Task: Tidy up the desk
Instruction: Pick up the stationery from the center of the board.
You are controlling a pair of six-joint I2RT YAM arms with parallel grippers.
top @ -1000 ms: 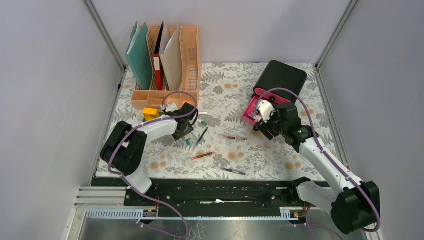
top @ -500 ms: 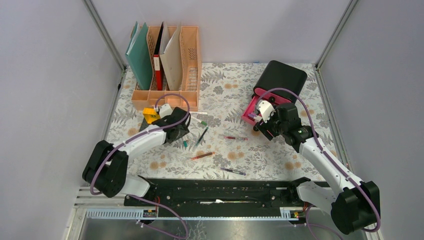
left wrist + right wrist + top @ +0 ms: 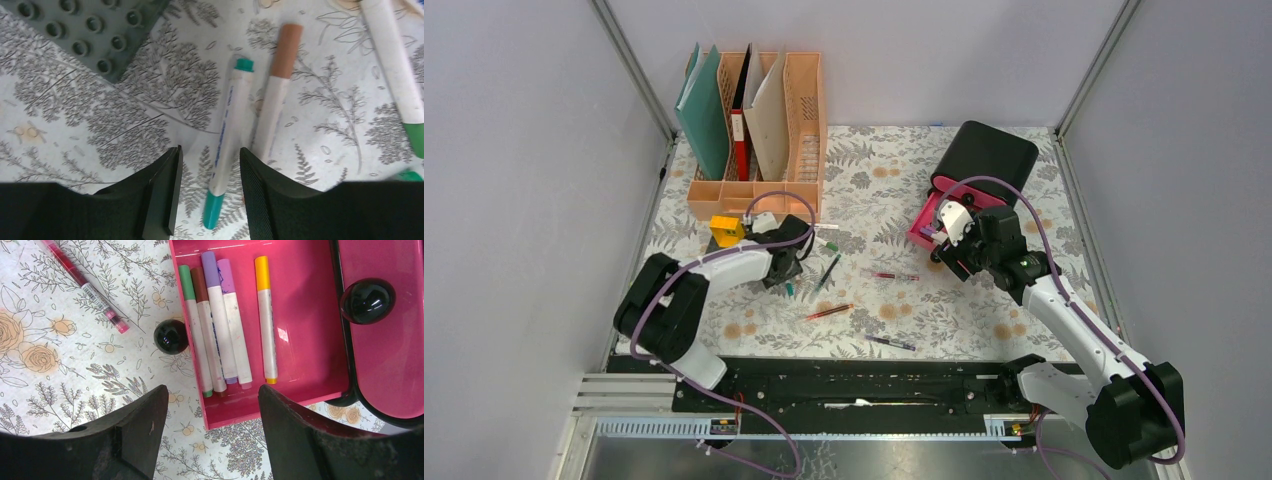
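Note:
The desk (image 3: 984, 300) is a white cloth printed with ferns and flowers. My left gripper (image 3: 209, 192) is open, low over the cloth. Its jaws straddle the lower end of a white marker with teal caps (image 3: 227, 135) without touching it. A brown-capped marker (image 3: 277, 95) lies just to the right of it. In the top view this gripper (image 3: 790, 272) is at the desk's left middle. My right gripper (image 3: 212, 395) is open and holds nothing, above the front corner of the pink drawer (image 3: 305, 340). Several markers (image 3: 220, 325) lie in that drawer.
A grey studded plate (image 3: 95, 35) and a yellow block (image 3: 726, 228) lie left of the left gripper. The peach file rack (image 3: 804, 130) stands behind. Loose pens (image 3: 829, 312) (image 3: 894, 275) (image 3: 891, 343) lie mid-desk. The black drawer box (image 3: 984, 160) sits at the back right.
My left arm swung left, then came back right over the teal marker, with its jaws a little narrower. The right arm has not moved.

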